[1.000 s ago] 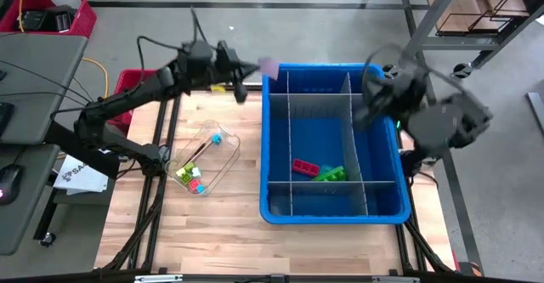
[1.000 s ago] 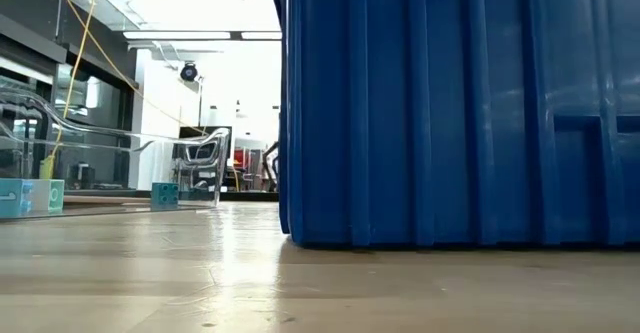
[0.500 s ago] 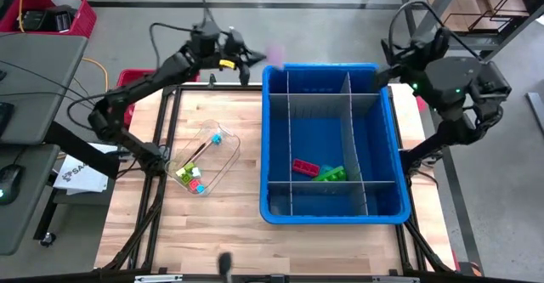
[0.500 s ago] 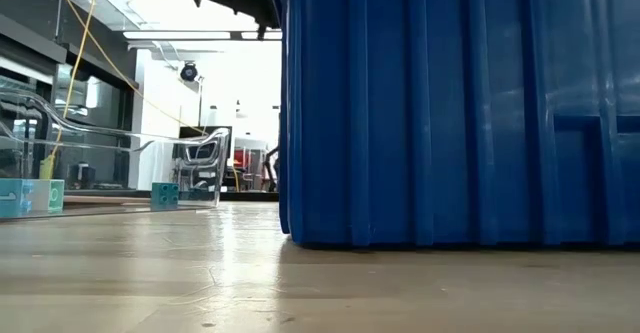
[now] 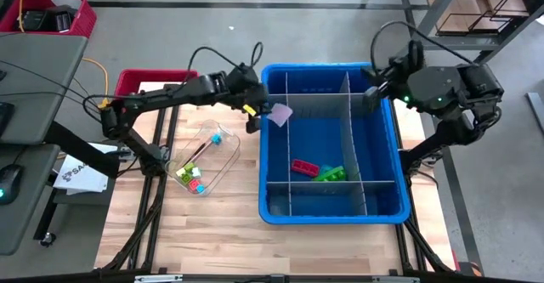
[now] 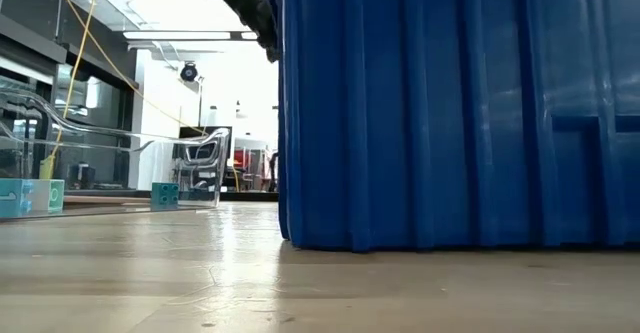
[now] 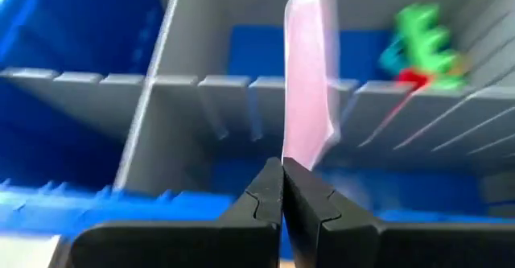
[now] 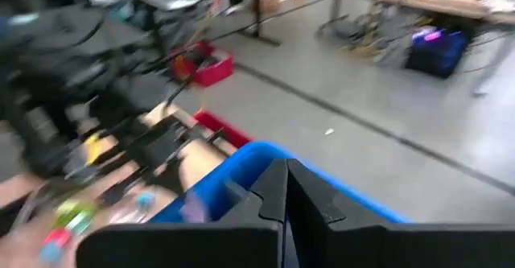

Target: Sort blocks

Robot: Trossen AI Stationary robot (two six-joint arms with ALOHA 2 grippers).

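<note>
Left gripper [image 5: 265, 115] is clamped on a flat pink piece [image 5: 280, 113], pinching its bottom edge so it sticks straight out past the closed fingertips [image 7: 283, 189]. From above it's hanging over the bin's [image 5: 274, 205] left wall near the far corner, and the pink piece pokes in over the left column's middle compartment. Can't tell whether it's a block or something thinner; in the wrist view it looks like a slab.

Right gripper [image 5: 371, 91] is up at the far right corner of the bin, jaws pressed together with nothing between them [image 8: 283, 189].

Blocks: a red one [image 5: 304, 166] and a green one [image 5: 331, 173] sit in the bin's middle section, just beside each other against the near divider [image 5: 330, 182]. The green one also shows past the pink piece in the left wrist view [image 7: 422, 39], with red peeking under it. More blocks [image 5: 192, 178] are in the clear tray [image 5: 223, 151] on the table [image 5: 212, 232], left of the bin; two teal ones [image 6: 164, 195] show at table level.
</note>
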